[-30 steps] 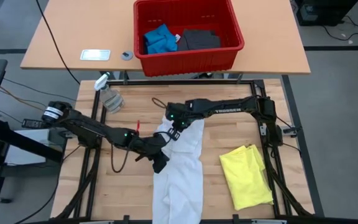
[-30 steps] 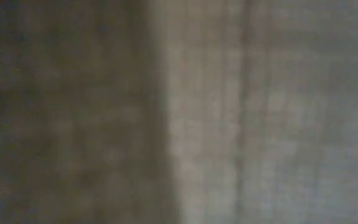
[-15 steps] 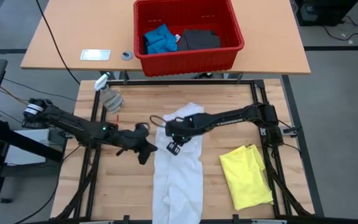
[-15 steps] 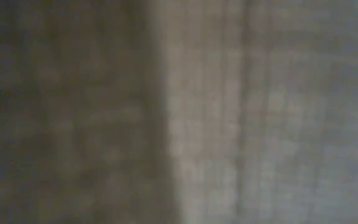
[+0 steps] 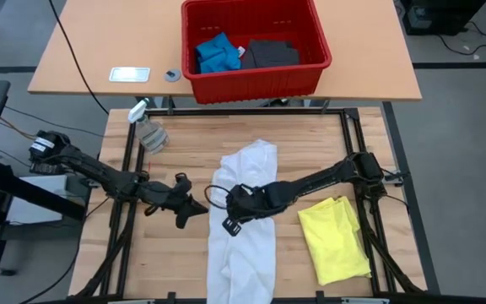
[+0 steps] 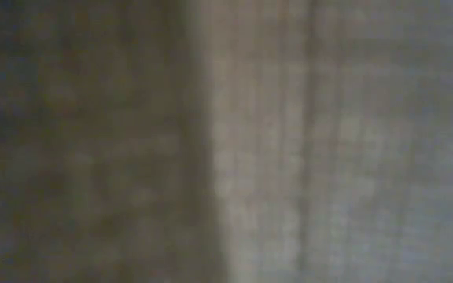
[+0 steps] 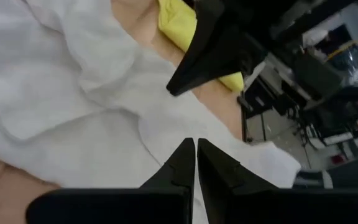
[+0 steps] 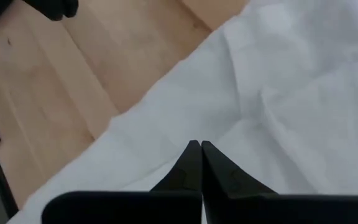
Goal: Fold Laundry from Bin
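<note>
Overhead and wrist views of a two-arm folding station. The red plastic bin (image 5: 256, 46) stands on the tan table (image 5: 99, 51) at 12 o'clock of the scene; inside it a blue piece (image 5: 217, 52) lies toward 9 o'clock and a dark grey piece (image 5: 268, 54) just beside it toward 3 o'clock, the two touching near the middle of the bin floor.

On the wooden work table (image 5: 310, 143) below, the white shirt (image 5: 245, 232) lies spread in a long strip from the centre toward 6 o'clock, its near end reaching the table edge. The bright yellow T-shirt (image 5: 334, 239) lies folded at about 4 o'clock, apart from the white shirt.

The left gripper (image 5: 194, 210) is raised over bare wood just beside the shirt's 9 o'clock edge; in the left wrist view its fingers (image 7: 183, 163) stand together with nothing between them, pointing at white cloth. The right gripper (image 5: 233, 225) lies over the white shirt near its middle; in the right wrist view its fingers (image 8: 191, 163) are pressed together over the cloth (image 8: 278, 93), holding nothing that can be seen.

A clear spray bottle (image 5: 148, 128) stands at the work table's 10 o'clock corner. On the tan table, at 9 o'clock of the bin, lie a flat white rectangular object (image 5: 130, 74) and a small round object (image 5: 172, 75). A dark cable (image 5: 70, 46) crosses the tan table there. The right arm bears the name TROSSEN. The low view shows only a blurred surface.
</note>
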Action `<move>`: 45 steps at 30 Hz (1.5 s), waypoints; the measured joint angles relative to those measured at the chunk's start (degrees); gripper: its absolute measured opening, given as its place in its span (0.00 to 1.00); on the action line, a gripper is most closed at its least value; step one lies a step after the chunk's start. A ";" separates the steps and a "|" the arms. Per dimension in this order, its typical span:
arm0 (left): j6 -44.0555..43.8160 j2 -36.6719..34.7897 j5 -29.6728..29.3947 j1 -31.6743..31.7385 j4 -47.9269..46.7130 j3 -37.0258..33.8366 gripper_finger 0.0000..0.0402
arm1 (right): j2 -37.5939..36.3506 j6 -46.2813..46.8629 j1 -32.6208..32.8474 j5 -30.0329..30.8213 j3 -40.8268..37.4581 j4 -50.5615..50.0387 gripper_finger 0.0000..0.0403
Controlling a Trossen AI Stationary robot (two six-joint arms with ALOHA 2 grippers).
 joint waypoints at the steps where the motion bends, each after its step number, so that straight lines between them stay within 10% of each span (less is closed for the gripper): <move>1: -0.01 0.00 0.32 -0.34 0.00 0.00 0.06 | -0.02 0.85 0.45 0.85 0.00 -0.03 0.00; 12: -4.70 0.00 0.73 -1.81 -2.17 0.00 0.06 | -4.92 10.30 3.74 10.13 -3.55 -5.10 0.00; 20: -1.53 0.00 0.71 1.42 -2.51 0.00 0.06 | -14.20 15.79 4.04 9.32 -22.27 12.66 0.00; 37: 3.90 0.04 6.46 19.32 2.30 0.09 0.27 | -26.08 -4.41 -15.22 -13.93 -36.17 26.27 0.05; 45: 7.67 2.13 4.72 20.77 1.73 0.13 0.27 | -23.52 -7.67 -19.75 -10.20 -36.22 25.42 0.02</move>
